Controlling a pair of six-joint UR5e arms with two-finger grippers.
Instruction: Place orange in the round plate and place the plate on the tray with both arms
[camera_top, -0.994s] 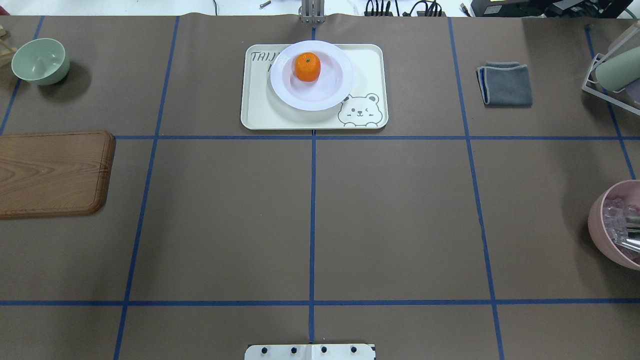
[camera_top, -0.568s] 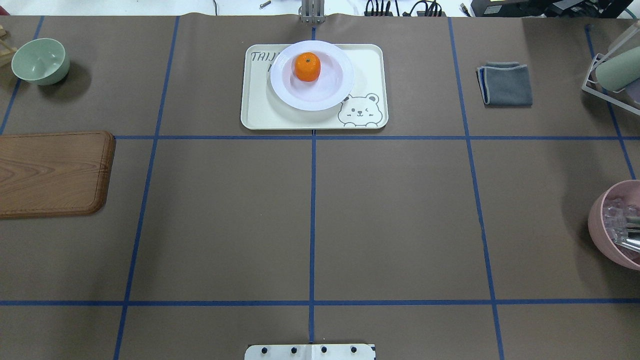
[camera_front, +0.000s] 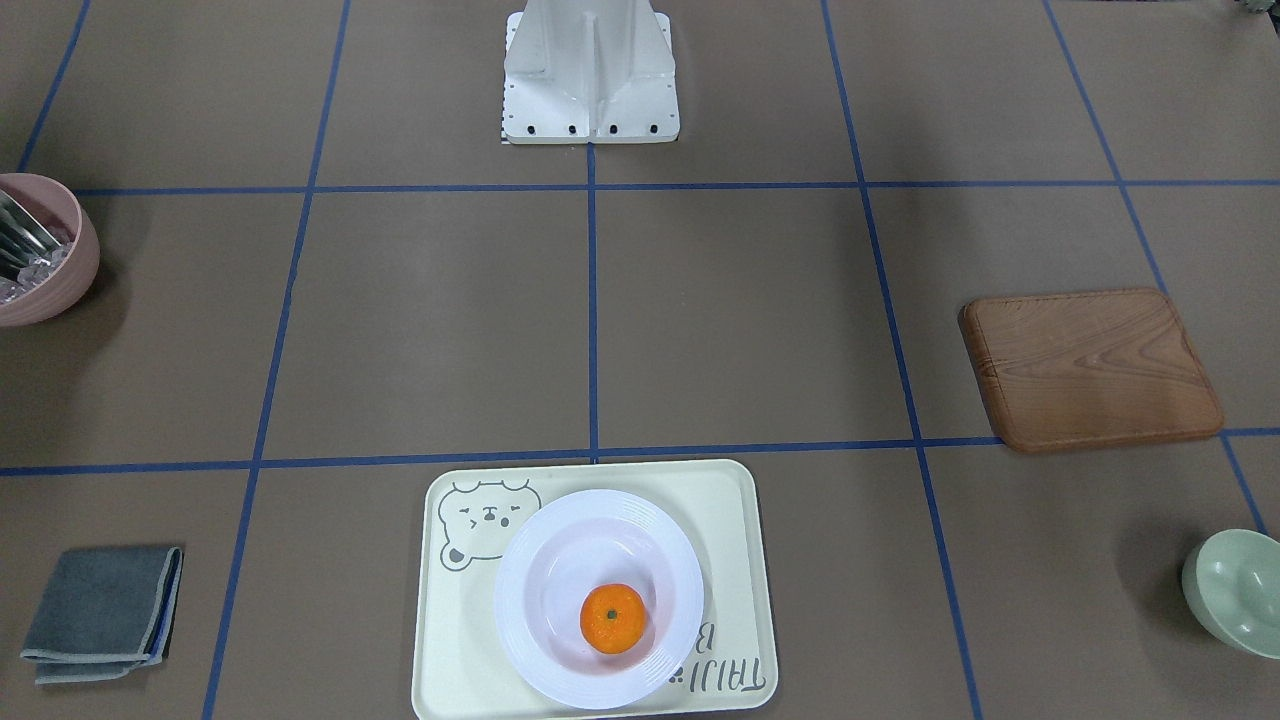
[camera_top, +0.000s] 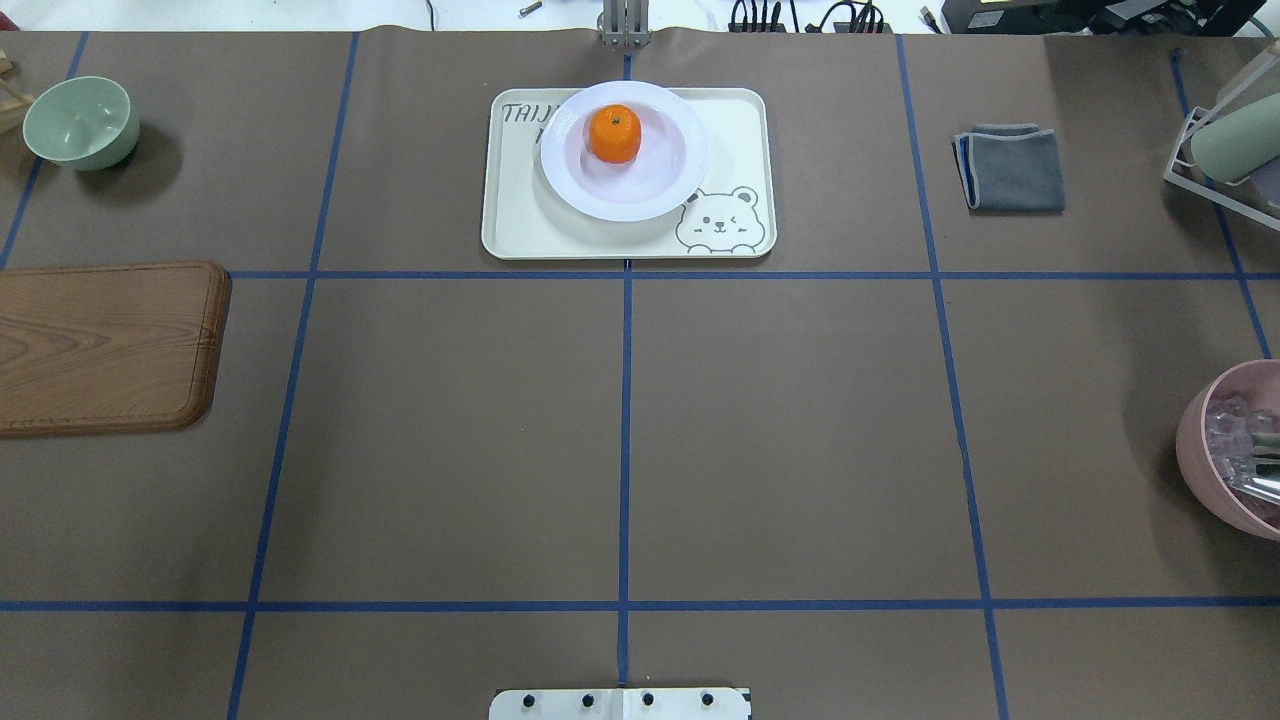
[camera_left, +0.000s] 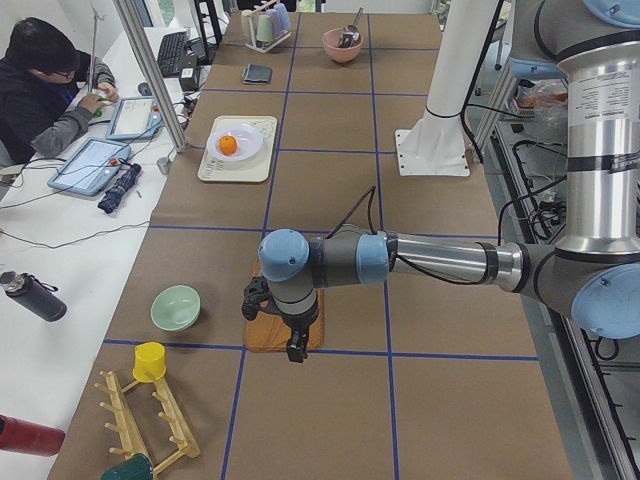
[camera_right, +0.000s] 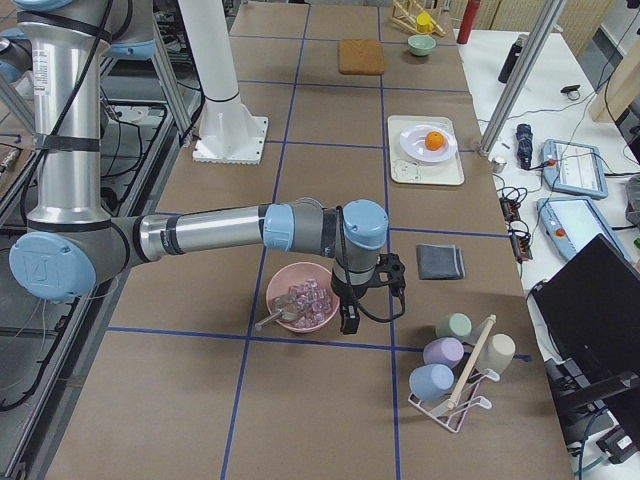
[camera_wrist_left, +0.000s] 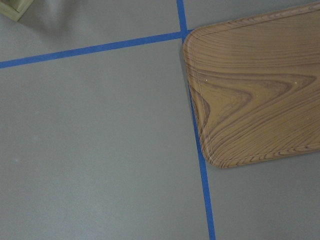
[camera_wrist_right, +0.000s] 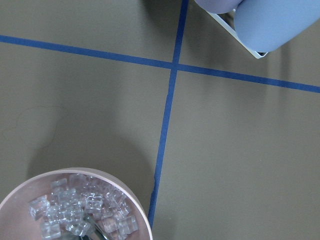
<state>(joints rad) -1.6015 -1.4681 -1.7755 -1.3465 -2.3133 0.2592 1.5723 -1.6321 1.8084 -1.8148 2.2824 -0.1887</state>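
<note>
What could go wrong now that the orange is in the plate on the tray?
1. The orange lies loose and off-centre in the round plate; a bump might roll it.
2. The plate sits close to the edge of the tray farthest from the robot, so a nudge could push it onto the rim.
3. The right gripper hangs beside the pink bowl and might knock it when it moves.

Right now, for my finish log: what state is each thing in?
Cream rectangular bear tray: lying flat.
White ribbed round plate: upright, on that tray.
Small bright-orange fruit: resting in that plate.
Pink round bowl: upright, holding clear cubes.
Pale green bowl: upright, empty.
Grey cloth: folded.
</note>
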